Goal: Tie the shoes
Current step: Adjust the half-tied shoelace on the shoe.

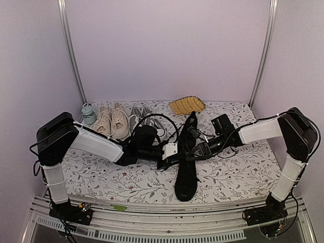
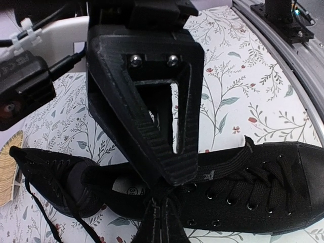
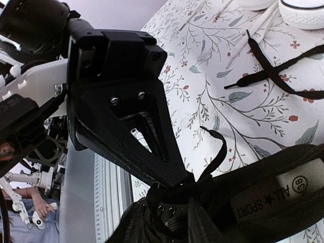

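Note:
One black shoe (image 1: 186, 178) lies toe toward the front edge on the flowered cloth. The other black shoe (image 1: 190, 123) lies just behind it. Both grippers meet over the near shoe's top eyelets. My left gripper (image 2: 164, 191) is shut, its tips pinching a bunch of black lace (image 2: 161, 201) beside the tongue. My right gripper (image 3: 191, 186) comes in from the opposite side and is closing on the lace knot (image 3: 174, 195); a free lace end (image 3: 216, 148) curls up out of it. The far shoe's heel (image 2: 53, 174) and a loose lace (image 3: 283, 76) trail on the cloth.
Beige sneakers (image 1: 112, 124) and grey sneakers (image 1: 148, 117) stand at the back left beside a pale teal jar (image 1: 89, 113). A yellow woven basket (image 1: 187, 105) sits at the back middle. A metal rail (image 1: 167, 215) runs along the front edge.

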### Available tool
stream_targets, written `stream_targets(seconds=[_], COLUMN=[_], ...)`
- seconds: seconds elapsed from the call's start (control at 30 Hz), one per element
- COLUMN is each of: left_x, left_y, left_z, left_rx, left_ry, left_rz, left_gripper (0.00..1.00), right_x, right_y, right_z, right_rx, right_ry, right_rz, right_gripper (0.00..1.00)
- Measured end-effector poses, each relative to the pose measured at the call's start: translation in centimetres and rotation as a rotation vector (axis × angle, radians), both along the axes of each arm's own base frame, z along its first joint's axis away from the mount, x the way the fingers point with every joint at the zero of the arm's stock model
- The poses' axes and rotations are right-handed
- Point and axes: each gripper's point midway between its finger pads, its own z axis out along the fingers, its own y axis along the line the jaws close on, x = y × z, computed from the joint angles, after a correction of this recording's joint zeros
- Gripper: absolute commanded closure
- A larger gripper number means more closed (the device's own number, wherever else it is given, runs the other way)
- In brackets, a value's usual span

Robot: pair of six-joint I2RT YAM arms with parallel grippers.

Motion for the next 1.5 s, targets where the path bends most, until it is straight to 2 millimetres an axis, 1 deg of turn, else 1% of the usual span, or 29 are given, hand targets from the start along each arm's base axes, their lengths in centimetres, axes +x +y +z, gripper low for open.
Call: stream_targets(seconds=[0.03,0.1,0.23,0.27,0.33,0.4,0.43,0.47,0.53,0.57,0.67,0.87,0.9,1.0,1.13,1.27,1.5], left_x=[0.0,0.1,0.2,0.2,0.2,0.3,0.3,0.3,0.2,0.1,-0.1,-0.3,-0.5,-0.7,0.0,0.6,1.3], left_y=[0.0,0.0,0.0,0.0,0.0,0.0,0.2,0.4,0.9,1.1,1.5,1.2,1.1,0.8,0.2,0.1,-0.3], left_z=[0.0,0.0,-0.1,-0.1,-0.1,0.1,0.0,-0.1,-0.5,-0.6,-0.4,1.2,1.2,1.1,1.5,1.1,0.5], left_rx=[0.000,0.000,0.001,0.001,-0.001,-0.011,-0.013,-0.014,-0.008,-0.005,-0.003,-0.022,-0.023,-0.014,-0.020,-0.007,0.014], left_ry=[0.000,0.000,0.001,0.001,-0.002,-0.017,-0.020,-0.027,-0.035,-0.041,-0.064,-0.137,-0.141,-0.147,-0.159,-0.159,-0.148], left_rz=[0.001,0.002,0.004,0.004,0.004,0.005,0.009,0.012,0.019,0.020,0.021,0.016,0.014,0.008,0.025,0.051,0.071], left_gripper=[1.00,1.00,1.00,0.96,0.82,0.65,0.60,0.57,0.56,0.56,0.61,0.79,0.83,0.89,0.92,0.94,0.94], right_x=[0.0,-0.1,0.0,0.0,0.1,0.3,0.5,0.6,0.7,0.8,1.0,1.5,1.5,1.8,2.1,2.4,2.6], right_y=[0.0,0.1,0.1,0.1,0.0,-0.1,-0.1,-0.2,-0.2,-0.3,-0.2,0.0,0.0,0.1,-0.1,-0.2,-0.1], right_z=[0.0,0.0,-0.1,-0.1,-0.2,-0.3,-0.4,-0.4,-0.5,-0.4,-0.3,-0.1,0.0,-0.2,-0.5,-0.4,-0.8], right_rx=[0.001,0.002,-0.002,-0.004,-0.009,-0.017,-0.022,-0.024,-0.028,-0.028,-0.026,-0.019,-0.018,-0.020,-0.029,-0.027,-0.031], right_ry=[-0.003,-0.004,-0.006,-0.007,-0.007,-0.007,-0.006,-0.004,0.006,0.012,0.022,0.039,0.041,0.055,0.072,0.079,0.102], right_rz=[0.003,0.005,0.003,0.001,-0.005,-0.016,-0.023,-0.029,-0.039,-0.045,-0.057,-0.079,-0.082,-0.097,-0.117,-0.128,-0.139], right_gripper=[0.87,0.95,0.99,0.99,0.99,0.99,0.99,0.99,0.99,0.99,0.99,0.99,0.99,0.99,0.99,0.99,0.99])
